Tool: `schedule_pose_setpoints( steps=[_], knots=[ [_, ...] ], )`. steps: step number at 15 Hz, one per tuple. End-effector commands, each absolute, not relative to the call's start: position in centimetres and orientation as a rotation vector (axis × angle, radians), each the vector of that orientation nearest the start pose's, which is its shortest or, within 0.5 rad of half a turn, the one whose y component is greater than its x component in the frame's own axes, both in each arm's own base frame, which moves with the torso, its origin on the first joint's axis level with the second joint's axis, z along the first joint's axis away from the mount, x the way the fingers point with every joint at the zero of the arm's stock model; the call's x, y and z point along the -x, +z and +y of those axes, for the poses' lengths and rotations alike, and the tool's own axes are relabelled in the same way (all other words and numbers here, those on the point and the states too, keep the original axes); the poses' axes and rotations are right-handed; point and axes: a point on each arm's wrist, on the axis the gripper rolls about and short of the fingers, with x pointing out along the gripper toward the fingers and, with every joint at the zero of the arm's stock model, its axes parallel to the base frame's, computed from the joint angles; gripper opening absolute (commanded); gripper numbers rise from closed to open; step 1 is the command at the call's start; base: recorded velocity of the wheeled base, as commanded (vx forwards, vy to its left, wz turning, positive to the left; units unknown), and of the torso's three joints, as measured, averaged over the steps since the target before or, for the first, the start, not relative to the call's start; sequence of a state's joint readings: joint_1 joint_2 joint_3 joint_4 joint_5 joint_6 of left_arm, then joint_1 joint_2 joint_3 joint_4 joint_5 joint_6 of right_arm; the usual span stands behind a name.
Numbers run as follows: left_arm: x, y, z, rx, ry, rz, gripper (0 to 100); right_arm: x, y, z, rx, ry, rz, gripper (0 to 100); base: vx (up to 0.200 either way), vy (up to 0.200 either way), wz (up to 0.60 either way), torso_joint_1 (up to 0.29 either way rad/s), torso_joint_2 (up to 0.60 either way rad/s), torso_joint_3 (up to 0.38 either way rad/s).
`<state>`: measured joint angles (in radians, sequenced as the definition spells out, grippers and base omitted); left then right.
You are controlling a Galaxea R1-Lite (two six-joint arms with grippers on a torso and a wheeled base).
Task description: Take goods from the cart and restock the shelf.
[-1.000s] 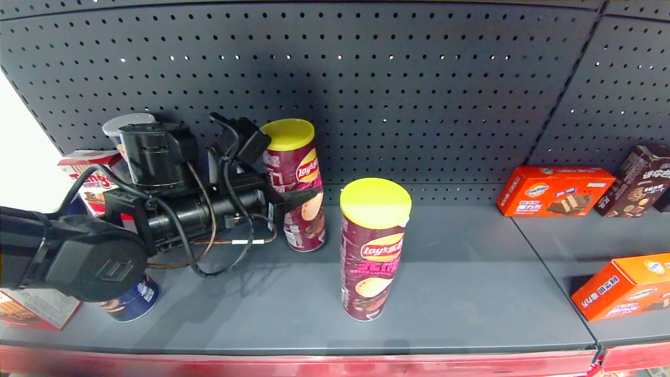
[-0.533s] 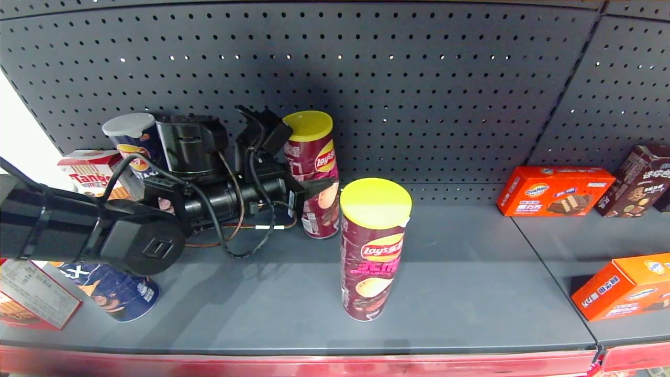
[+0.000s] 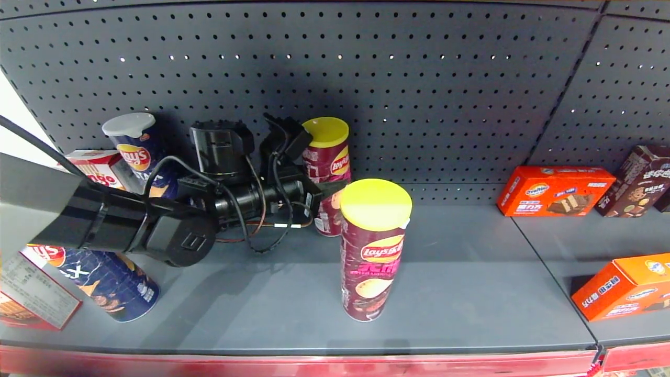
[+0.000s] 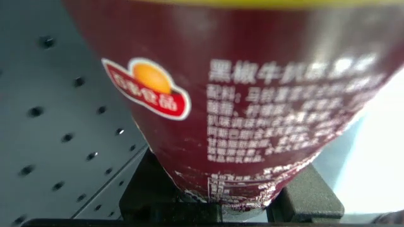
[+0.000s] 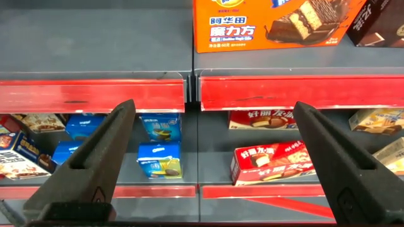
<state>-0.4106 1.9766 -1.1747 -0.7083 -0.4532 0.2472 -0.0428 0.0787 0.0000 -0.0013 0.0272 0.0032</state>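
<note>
At the back of the shelf (image 3: 460,272), at eleven o'clock from the front can (image 3: 372,251), a maroon chip can (image 3: 328,152) is clamped in the left gripper (image 3: 328,195), long axis upright, near the pegboard (image 3: 419,104).

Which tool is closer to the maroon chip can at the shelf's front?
Left. The left tool grips the rear maroon can just behind and left of the front maroon can; the right tool hangs open before lower shelves, farther off.

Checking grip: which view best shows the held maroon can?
Head view: the maroon can with lid, side and left gripper on it. Left wrist view: its label, close up. Right wrist faces lower shelves.
</note>
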Motion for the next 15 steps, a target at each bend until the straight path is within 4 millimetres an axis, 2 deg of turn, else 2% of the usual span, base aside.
schedule_pose_setpoints(
  steps=[1,6,7,12,15],
  knots=[
    [-36.1,18.7,-16.9,-0.229,-0.875,0.0,0,1.7,7.7,0.1,-0.006,-0.015,0.08,100,0.0,0.0,0.0,0.0,0.0,0.0],
    [-36.5,18.1,-17.1,-0.255,-0.876,-0.002,0,1.7,7.7,0.1,-0.006,-0.015,0.08,100,0.0,0.0,0.0,0.0,0.0,0.0],
    [-36.5,18.0,-17.1,-0.259,-0.876,-0.003,100,1.7,7.7,0.1,-0.006,-0.015,0.08,100,0.0,0.0,0.0,0.0,0.0,0.0],
    [-36.0,18.0,-16.8,-0.263,-0.865,-0.009,100,1.7,7.7,0.1,-0.006,-0.015,0.08,100,0.0,0.0,0.0,0.0,0.0,0.0],
    [-33.2,18.0,-15.4,-0.268,-0.824,-0.025,100,1.7,7.7,0.1,-0.006,-0.015,0.08,100,0.0,0.0,0.0,0.0,0.0,0.0]
  ],
)
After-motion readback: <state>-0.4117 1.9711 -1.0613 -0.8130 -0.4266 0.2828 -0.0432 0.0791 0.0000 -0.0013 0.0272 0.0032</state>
